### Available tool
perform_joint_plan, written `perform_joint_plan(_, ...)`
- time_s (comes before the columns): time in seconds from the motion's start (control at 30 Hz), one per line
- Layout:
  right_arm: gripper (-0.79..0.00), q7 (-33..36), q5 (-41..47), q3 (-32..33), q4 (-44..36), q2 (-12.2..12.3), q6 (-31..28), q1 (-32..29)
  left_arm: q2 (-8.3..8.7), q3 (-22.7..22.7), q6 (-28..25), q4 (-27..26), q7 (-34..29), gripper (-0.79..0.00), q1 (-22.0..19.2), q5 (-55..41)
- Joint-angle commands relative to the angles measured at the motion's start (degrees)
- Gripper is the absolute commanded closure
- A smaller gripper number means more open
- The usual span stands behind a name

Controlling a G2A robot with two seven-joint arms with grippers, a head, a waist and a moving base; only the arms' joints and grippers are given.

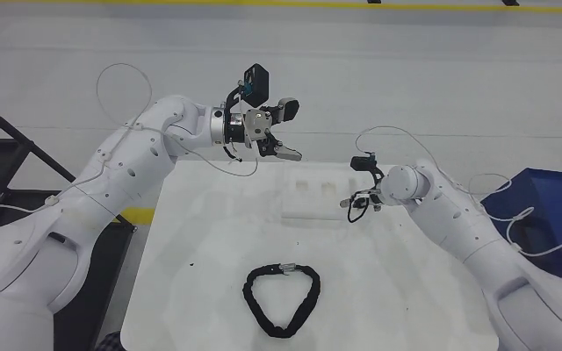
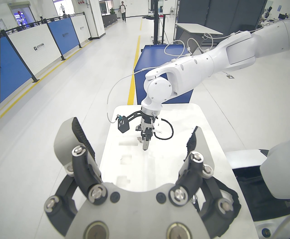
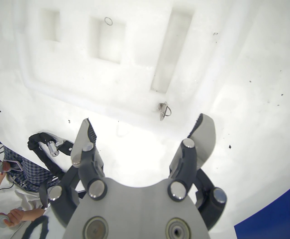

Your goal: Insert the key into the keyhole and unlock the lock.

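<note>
The lock [image 1: 281,300] is a black fabric-covered chain loop with a silver cylinder [image 3: 53,148], lying on the white table near its front. A small silver key [image 3: 164,109] on a ring rests at the edge of the white foam tray [image 3: 68,74]. My right gripper [image 3: 145,129] hangs open just above the table, with the key a short way beyond its fingertips and nothing between them; it also appears as the right gripper [image 1: 356,204] beside the tray [image 1: 316,195]. My left gripper [image 1: 281,132] is open and empty, raised near the middle of the table's far edge, facing the right gripper [image 2: 145,142].
The foam tray has several rectangular recesses; one holds a thin wire ring [image 3: 108,21]. A blue cabinet [image 1: 536,206] stands off the table's right side. The table top [image 1: 202,263] is bare between tray and lock.
</note>
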Motion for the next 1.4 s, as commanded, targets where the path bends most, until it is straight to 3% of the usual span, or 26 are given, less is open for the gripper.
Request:
perform_joint_plan(0.0,-0.520,-0.05,-0.06,-0.33,1.55,-0.61,-0.57,0.26,0.00,0.00,0.00,0.00,0.00,-0.785,0.00,0.00)
perform_joint_plan(0.17,-0.376,-0.44,-0.39,-0.92,4.37,-1.96,-1.11,0.89,0.00,0.00,0.00,0.00,0.00,-0.785,0.00,0.00)
perform_joint_plan(0.4,-0.329,-0.39,-2.01,-1.79,7.00,-3.61,0.01,1.64,0.00,0.00,0.00,0.00,0.00,-0.785,0.00,0.00)
perform_joint_plan(0.53,-0.265,-0.52,-2.46,-2.06,8.53,-4.51,0.02,1.92,0.00,0.00,0.00,0.00,0.00,-0.785,0.00,0.00)
perform_joint_plan(0.87,0.000,-1.64,-4.16,-2.14,11.86,-6.34,1.83,2.71,0.00,0.00,0.00,0.00,0.00,-0.785,0.00,0.00)
perform_joint_plan(1.13,0.000,-0.66,-4.68,-0.78,12.85,-6.60,1.10,3.77,0.00,0.00,0.00,0.00,0.00,-0.785,0.00,0.00)
perform_joint_plan(1.37,0.000,2.26,-7.95,1.01,7.03,-5.26,4.08,4.37,0.00,0.00,0.00,0.00,0.00,-0.785,0.00,0.00)
